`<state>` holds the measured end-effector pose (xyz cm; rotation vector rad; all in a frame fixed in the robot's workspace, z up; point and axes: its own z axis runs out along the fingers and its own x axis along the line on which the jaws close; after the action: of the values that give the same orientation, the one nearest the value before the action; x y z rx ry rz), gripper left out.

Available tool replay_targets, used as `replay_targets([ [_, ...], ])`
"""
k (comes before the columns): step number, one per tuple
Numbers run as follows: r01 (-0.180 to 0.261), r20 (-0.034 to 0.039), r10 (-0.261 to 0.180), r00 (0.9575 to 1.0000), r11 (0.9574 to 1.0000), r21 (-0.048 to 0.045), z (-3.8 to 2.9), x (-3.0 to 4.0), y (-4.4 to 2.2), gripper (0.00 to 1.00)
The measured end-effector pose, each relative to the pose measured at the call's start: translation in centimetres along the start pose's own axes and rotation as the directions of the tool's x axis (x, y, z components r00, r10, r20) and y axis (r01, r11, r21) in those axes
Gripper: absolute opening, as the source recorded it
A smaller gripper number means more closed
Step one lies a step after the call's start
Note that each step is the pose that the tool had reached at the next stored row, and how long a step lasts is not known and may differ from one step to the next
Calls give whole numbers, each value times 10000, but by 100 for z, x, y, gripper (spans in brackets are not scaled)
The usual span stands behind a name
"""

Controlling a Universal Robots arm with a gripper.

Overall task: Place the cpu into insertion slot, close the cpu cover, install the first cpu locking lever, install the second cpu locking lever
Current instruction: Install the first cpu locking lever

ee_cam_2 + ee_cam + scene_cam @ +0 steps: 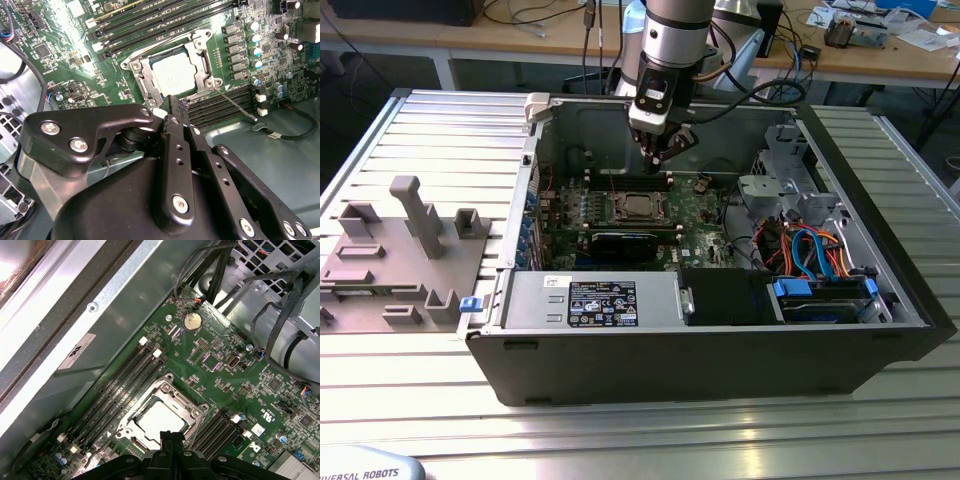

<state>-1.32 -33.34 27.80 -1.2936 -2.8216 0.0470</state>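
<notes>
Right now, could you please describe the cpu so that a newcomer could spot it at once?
Inside the open computer case, look at the green motherboard on its floor. Between the banks of long black memory slots lies the cpu: the only flat square with a dull silver top, ringed by the silvery cpu cover.

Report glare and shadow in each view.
Exterior view: strong glare on the table at the front, the case interior dimmer. Second wrist view: washed-out glare on part of the motherboard; the tool is a dark mass near the lens. First wrist view: a blown-out patch beyond the case wall, the cpu evenly lit.
</notes>
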Motion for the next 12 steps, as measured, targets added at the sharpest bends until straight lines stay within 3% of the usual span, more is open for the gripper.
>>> replay_targets([
  [12,80,3,-80,10000,10000,1,0,0,0,11],
])
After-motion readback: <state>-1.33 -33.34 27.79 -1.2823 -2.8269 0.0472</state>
